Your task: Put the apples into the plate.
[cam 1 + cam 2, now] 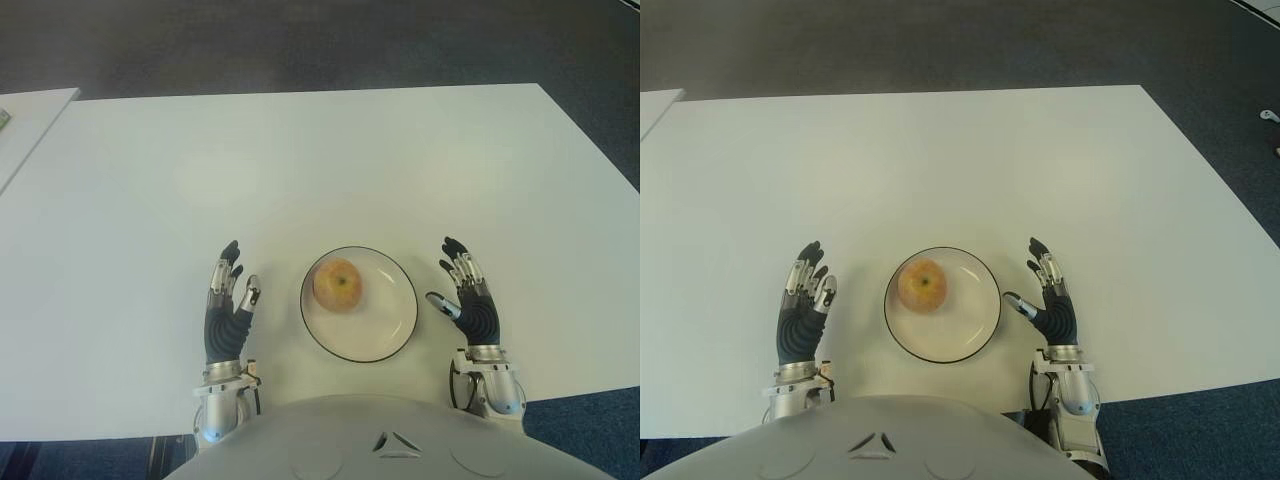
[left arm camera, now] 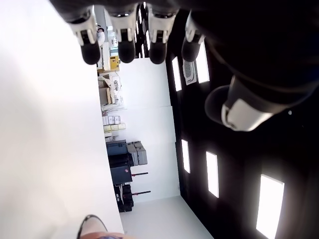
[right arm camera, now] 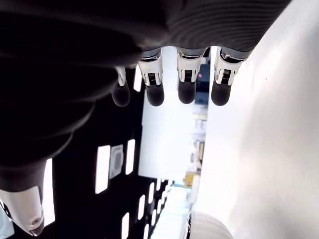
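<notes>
Plainly, a quiet moment at the white table, set out line by line:

Scene: a white table (image 1: pixel 300 150) seen from the robot's head, with 1 plate near the robot's body and a hand on each side of it.

Apple: 1 yellow-red apple (image 1: pixel 337 284) sits inside the plate (image 1: pixel 392 336), on its left half, stem dimple up, touching neither hand.

Plate: white with a thin dark rim, flat on the table, between the 2 hands.

Left hand: the left hand (image 1: pixel 226 305) shows just left of the plate, palm toward it, fingers straight and spread, holding nothing.

Right hand: the right hand (image 1: pixel 470 300) shows just right of the plate, fingers extended and apart, thumb pointing at the rim, holding nothing.

Wrist views: each shows 4 straight fingertips and a thumb with nothing between them.

Other apples: none visible on the table in either eye view.

Step in hand: judged from this layout, the placing looks done; both hands stand clear of the plate.

Next move: if another apple is due, it calls for finding it first, since none is in sight; otherwise nothing remains but to hold off.

Writing: no brand, label or legible text on apple, plate or table.
</notes>
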